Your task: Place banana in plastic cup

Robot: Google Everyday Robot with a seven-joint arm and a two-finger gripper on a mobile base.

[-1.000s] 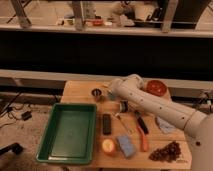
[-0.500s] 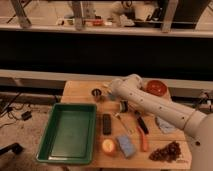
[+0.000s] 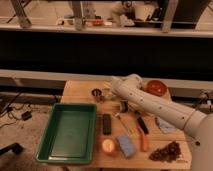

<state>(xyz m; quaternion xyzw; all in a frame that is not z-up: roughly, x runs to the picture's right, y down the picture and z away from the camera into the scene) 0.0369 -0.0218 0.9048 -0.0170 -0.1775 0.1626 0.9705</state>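
Gripper (image 3: 106, 91) hovers beside the cup (image 3: 96, 92) at the table (image 3: 80, 91) back (open or closed, I cannot tell); banana unseen, probably light, soft: grasp mid-body gently

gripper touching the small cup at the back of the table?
Cannot tell. In the camera view the gripper sits right beside the small cup, with no clear gap or contact showing.

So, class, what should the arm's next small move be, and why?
Probably ease the tool a little sideways, over the small cup. The tool sits near the table's back edge, right beside that cup, and I cannot make out a banana lying on the table, so it may be hidden at the tool.
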